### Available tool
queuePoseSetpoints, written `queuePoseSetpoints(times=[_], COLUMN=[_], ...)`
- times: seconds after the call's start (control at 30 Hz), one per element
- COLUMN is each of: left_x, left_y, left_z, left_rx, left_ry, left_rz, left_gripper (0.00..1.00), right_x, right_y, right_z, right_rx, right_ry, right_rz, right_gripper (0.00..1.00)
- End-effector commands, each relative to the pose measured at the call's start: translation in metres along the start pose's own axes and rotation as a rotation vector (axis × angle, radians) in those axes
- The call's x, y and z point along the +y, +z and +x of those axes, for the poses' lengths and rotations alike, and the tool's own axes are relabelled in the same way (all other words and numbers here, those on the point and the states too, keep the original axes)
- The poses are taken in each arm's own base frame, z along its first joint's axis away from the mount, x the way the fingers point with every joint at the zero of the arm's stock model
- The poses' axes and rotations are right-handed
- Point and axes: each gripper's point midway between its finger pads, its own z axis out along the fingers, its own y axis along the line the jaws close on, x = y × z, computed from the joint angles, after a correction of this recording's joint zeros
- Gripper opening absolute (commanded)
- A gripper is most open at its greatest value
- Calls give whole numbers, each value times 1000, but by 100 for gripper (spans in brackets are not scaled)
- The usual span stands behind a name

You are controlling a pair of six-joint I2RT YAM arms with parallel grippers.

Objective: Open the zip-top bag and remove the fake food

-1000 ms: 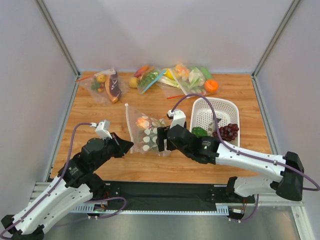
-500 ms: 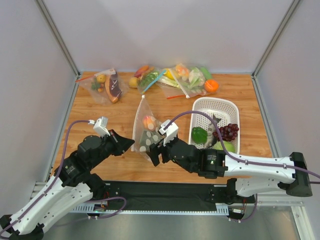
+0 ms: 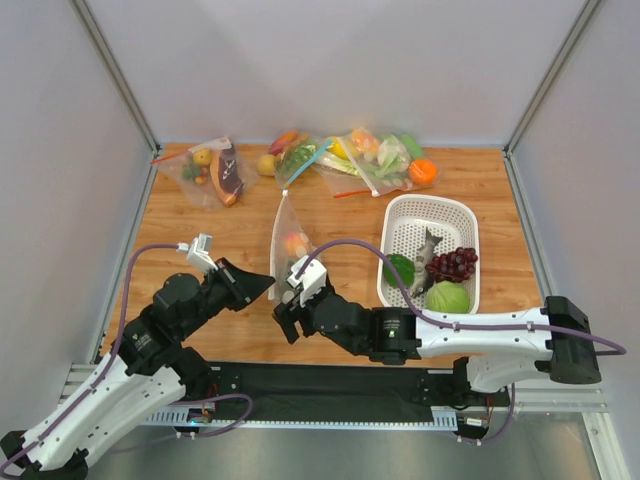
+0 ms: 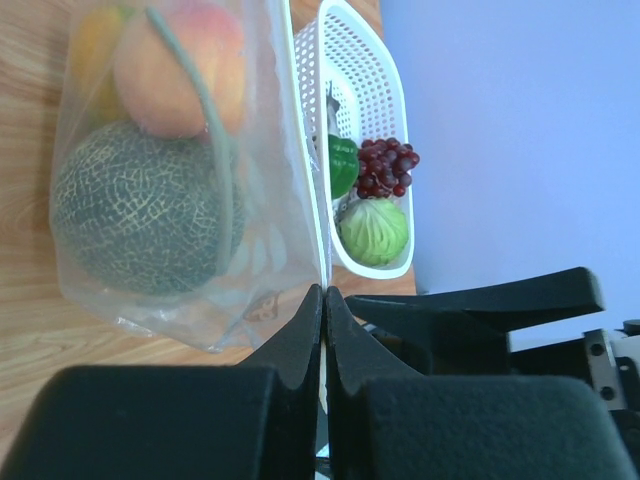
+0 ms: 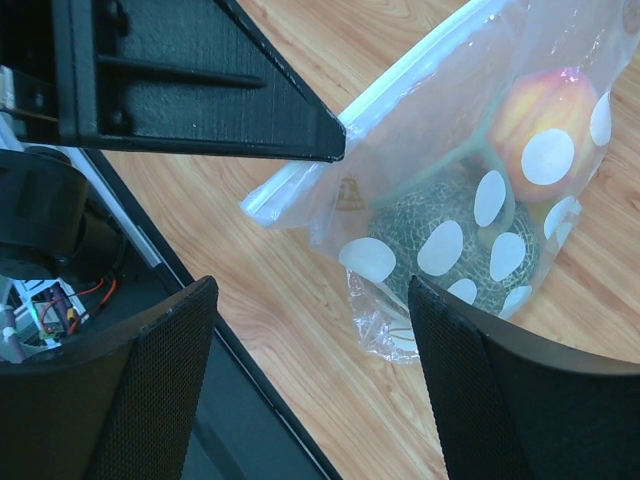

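The left jaws are clamped shut on the zip edge of the clear white-dotted plastic zip-top bag (image 3: 288, 225), mid wooden surface (image 3: 350, 215). Inside sit a netted grey-green melon (image 4: 140, 205) and an orange peach (image 4: 180, 65); the right jaws gape wide above, empty.

The top view looks down from high above the near edge, far enough to take in the whole surface (image 3: 230, 225); the left wrist view looks along its own jaws, close to the dotted bag (image 4: 170, 200), basket (image 4: 310, 90) beyond; the right wrist view looks down between its jaws onto that dotted bag; all three share it.
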Motion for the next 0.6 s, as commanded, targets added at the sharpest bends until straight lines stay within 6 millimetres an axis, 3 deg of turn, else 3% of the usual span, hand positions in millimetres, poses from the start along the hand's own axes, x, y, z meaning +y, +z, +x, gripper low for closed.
queuePoseSetpoints(times=[0.0, 0.23, 0.33, 0.43, 0.53, 0.57], left_x=[-22, -25, -25, -28, -29, -29], left_y=[1, 8, 7, 5, 3, 3], left_z=[-9, -3, -4, -6, -6, -6], left_rx=[-29, -6, -13, -19, -16, -16], left_ry=[-46, -123, -143, -144, -134, -133], left_rz=[78, 101, 108, 116, 116, 116], left_gripper=[0, 0, 0, 0, 0, 0], right_x=[6, 8, 3, -8, -14, -16], right_y=[8, 23, 31, 38, 43, 44], right_z=[-20, -24, -23, -17, -10, -9], right_rx=[-71, -138, -146, -140, -133, -132], right_ry=[19, 30, 54, 63, 75, 77], right_rz=[16, 6, 19, 54, 76, 81], right_gripper=[78, 75, 70, 60, 46, 36])
